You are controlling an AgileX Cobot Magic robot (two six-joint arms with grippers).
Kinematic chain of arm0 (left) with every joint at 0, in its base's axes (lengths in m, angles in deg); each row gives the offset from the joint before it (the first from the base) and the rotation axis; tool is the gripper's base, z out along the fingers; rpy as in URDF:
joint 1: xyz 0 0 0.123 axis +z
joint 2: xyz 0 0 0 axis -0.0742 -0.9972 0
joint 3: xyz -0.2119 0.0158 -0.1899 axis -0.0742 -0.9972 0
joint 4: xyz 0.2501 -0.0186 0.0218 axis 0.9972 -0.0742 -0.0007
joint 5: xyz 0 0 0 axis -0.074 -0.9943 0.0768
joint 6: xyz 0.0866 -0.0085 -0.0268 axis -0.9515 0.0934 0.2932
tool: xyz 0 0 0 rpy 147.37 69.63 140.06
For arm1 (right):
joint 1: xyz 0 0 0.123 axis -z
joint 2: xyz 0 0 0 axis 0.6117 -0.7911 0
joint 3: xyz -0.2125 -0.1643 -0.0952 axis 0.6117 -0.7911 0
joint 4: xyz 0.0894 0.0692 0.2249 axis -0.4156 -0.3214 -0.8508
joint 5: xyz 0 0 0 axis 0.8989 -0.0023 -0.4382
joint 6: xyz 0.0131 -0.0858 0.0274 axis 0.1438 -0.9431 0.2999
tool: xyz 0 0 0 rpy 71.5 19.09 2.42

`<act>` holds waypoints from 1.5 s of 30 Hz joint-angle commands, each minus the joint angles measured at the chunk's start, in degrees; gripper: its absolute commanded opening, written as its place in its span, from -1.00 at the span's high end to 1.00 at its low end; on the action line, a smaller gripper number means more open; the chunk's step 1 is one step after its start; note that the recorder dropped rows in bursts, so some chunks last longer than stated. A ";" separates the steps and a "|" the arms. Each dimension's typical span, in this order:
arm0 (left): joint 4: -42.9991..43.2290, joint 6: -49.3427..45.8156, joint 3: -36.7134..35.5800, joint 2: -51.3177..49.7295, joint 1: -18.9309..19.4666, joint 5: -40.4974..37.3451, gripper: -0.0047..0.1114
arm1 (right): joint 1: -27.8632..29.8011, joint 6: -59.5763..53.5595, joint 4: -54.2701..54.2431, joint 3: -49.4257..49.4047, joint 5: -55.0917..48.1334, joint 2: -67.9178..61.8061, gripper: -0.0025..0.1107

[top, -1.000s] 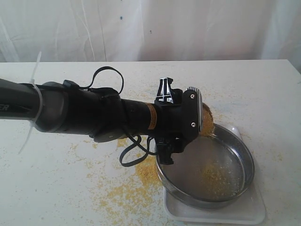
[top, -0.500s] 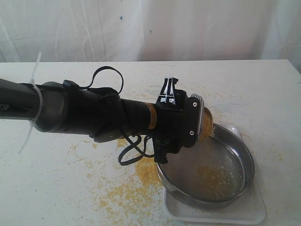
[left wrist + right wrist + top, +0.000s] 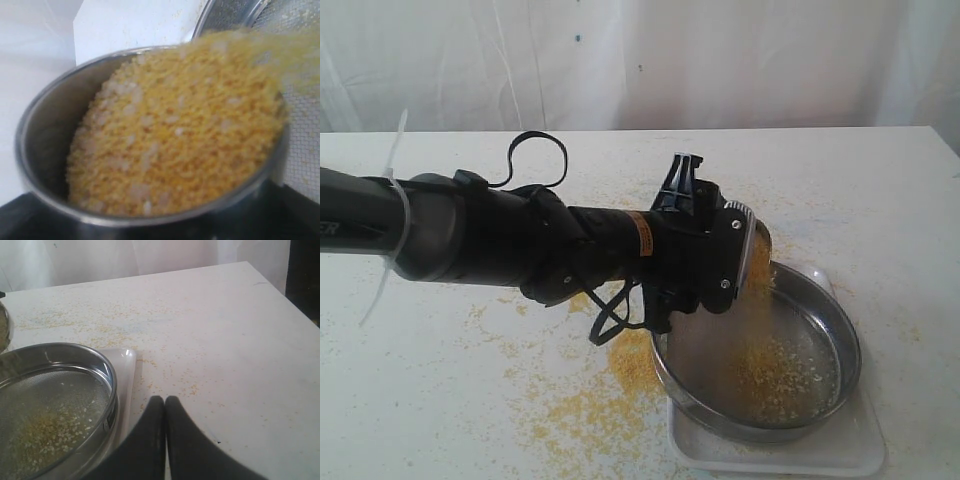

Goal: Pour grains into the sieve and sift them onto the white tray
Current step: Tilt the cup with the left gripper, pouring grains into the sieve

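Observation:
My left gripper point(image 3: 722, 258) is shut on a small steel cup point(image 3: 754, 240) and holds it tipped over the far left rim of the sieve point(image 3: 851, 345). Yellow grains point(image 3: 758, 280) stream from the cup onto the mesh, where a pile point(image 3: 775, 375) lies. The sieve rests on the white tray point(image 3: 850, 455). The left wrist view is filled by the cup point(image 3: 40, 130), with grains point(image 3: 175, 130) sliding toward the sieve mesh point(image 3: 302, 150). My right gripper point(image 3: 165, 402) is shut and holds nothing, beside the tray point(image 3: 126, 372) and sieve point(image 3: 109, 377).
Spilled grains point(image 3: 590, 400) cover the table left of the tray, with a denser heap point(image 3: 632, 365) against the sieve. Scattered granules point(image 3: 170, 372) dot the table near the right gripper. A white curtain point(image 3: 640, 60) hangs behind the table.
The left wrist has rolled further, tipping the cup more steeply. The stream of grains has thickened and the pile on the mesh has grown.

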State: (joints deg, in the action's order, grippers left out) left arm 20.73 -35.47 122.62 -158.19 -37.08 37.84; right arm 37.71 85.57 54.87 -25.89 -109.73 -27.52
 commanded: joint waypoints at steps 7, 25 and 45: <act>-0.93 -12.14 0.74 0.54 -0.19 0.21 0.92 | 0.00 -0.37 0.02 -0.11 0.33 0.21 0.96; -3.64 -27.64 0.74 0.06 -0.64 5.22 0.92 | 0.00 -0.37 0.02 -0.11 0.33 0.21 0.96; -10.31 -48.21 1.18 0.06 -0.52 8.78 0.92 | 0.00 -0.25 0.02 -0.11 0.33 0.21 0.96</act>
State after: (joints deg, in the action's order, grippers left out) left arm 13.62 -81.12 122.87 -158.76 -37.18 44.03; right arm 37.71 85.57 54.87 -25.89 -109.73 -27.52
